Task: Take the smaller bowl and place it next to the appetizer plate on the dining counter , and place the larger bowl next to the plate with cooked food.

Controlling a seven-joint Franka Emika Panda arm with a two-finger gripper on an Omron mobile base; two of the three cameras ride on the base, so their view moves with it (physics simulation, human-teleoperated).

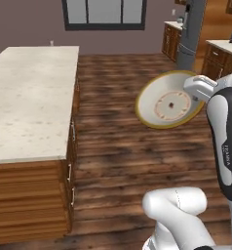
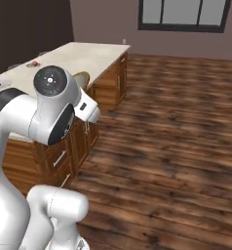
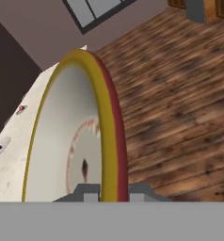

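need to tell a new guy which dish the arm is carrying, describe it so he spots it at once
Start at the long island counter with the speckled beige stone top and look right, over the dark wooden plank floor. There the two-finger gripper is shut on the rim of a wide shallow cream bowl with an olive-gold rim, held tilted on edge in mid-air. A ringed base with a dark centre dot marks it.

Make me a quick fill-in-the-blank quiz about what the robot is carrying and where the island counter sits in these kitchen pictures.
1. The end effector is shut on the rim of the larger ____.
2. The larger bowl hangs over the ____ floor, not yet over the dining counter.
3. The bowl is held ____, on edge rather than level.
4. In the left base view, the dining counter lies to the ____ of the bowl.

Missing words: bowl; wooden; tilted; left
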